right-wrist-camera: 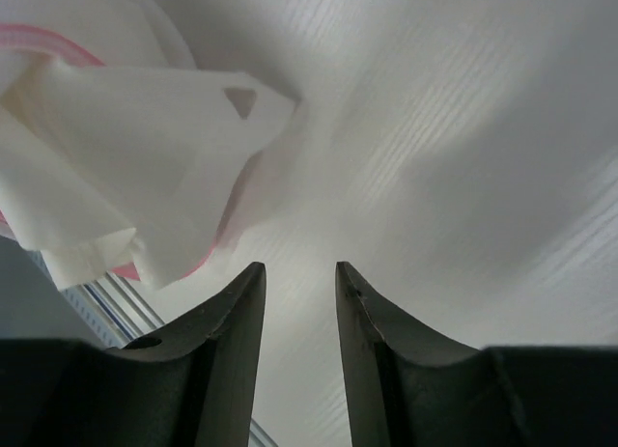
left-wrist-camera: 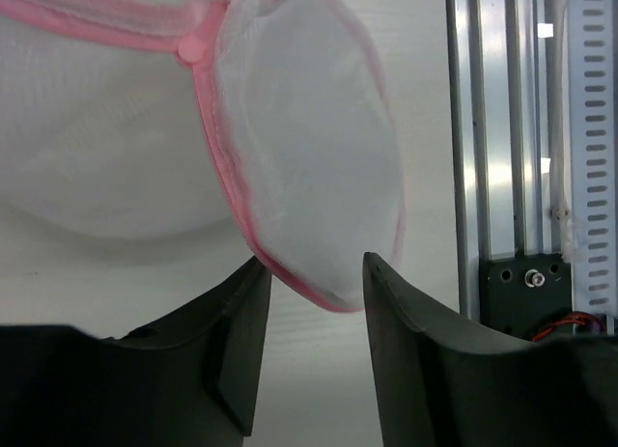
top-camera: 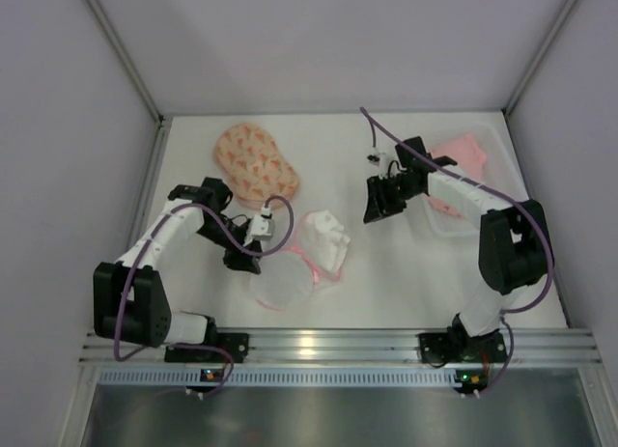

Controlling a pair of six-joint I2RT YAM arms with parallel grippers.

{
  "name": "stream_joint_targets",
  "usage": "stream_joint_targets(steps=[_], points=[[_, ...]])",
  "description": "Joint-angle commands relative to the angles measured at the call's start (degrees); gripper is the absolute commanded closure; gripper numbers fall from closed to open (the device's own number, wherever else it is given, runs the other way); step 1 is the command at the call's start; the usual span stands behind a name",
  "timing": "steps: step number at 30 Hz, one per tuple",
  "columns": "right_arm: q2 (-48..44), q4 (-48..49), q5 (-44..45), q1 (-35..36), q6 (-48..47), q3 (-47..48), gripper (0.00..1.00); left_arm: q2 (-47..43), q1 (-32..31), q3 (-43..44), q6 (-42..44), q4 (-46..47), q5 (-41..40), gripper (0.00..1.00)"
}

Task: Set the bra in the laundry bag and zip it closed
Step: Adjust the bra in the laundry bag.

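The bra, peach with a red-orange print, lies at the back left of the table. A salmon-pink cloth (top-camera: 463,150) lies in the clear plastic tray (top-camera: 454,225) at the right. My left gripper (top-camera: 243,262) is open and low over the table. In the left wrist view, its jaws (left-wrist-camera: 317,273) stand either side of the pink-rimmed edge of a white mesh pouch (left-wrist-camera: 309,177) without gripping it. My right gripper (top-camera: 377,208) is open and empty, just left of the tray. In the right wrist view (right-wrist-camera: 299,273) it hangs over bare table.
The white mesh round pouch with pink rim (top-camera: 304,254) lies open at the table's middle front, between the arms; its crumpled flap shows in the right wrist view (right-wrist-camera: 126,196). An aluminium rail (top-camera: 319,346) runs along the near edge, also in the left wrist view (left-wrist-camera: 502,128).
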Motion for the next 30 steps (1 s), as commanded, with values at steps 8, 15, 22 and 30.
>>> stream_joint_targets(steps=[8, 15, 22, 30], points=[[-0.8, 19.2, -8.6, 10.9, 9.2, -3.5, 0.62, 3.0, 6.2, 13.8, -7.4, 2.3, 6.5, 0.35], [-0.3, 19.9, -9.0, 14.9, 9.8, -2.7, 0.62, 7.4, -7.3, 20.3, -41.5, 16.6, -9.8, 0.35], [-3.8, 22.0, -11.1, 15.5, 11.9, -5.1, 0.63, 8.3, -9.2, 13.9, -57.5, 25.2, -18.3, 0.41], [-7.0, 25.0, -12.0, 16.4, 15.0, -7.9, 0.62, 7.2, -12.9, 11.3, -63.4, 29.4, -25.3, 0.42]])
